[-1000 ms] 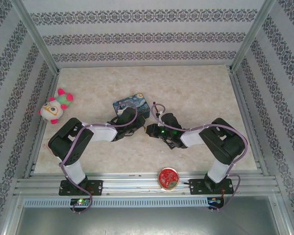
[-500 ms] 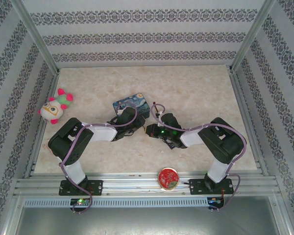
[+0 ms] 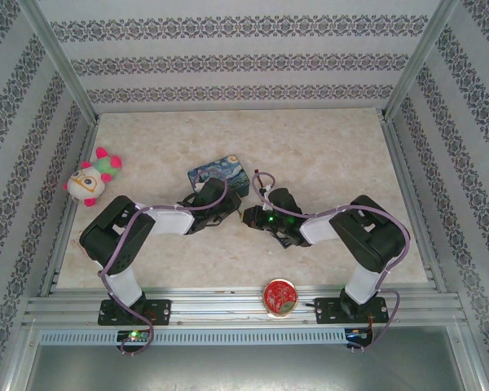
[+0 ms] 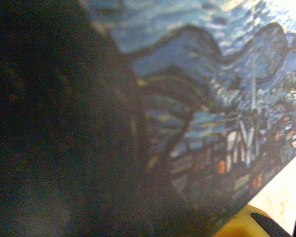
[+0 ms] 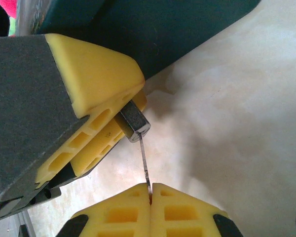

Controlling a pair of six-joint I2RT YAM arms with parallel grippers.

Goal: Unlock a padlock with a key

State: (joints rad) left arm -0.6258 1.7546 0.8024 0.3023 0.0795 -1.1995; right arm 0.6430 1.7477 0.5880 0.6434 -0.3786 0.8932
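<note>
Touching the padlock, key protrudes from right end effector.

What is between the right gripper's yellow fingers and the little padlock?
The thin grey key: the right wrist view shows the right gripper pinching one end while the other end reaches the padlock.

No words, numbers or brand marks can be read. The blue painted tin at the middle of the desk carries a swirling night-sky picture with no legible lettering. The round red tin at the near edge bears a pattern too small to make out.
</note>
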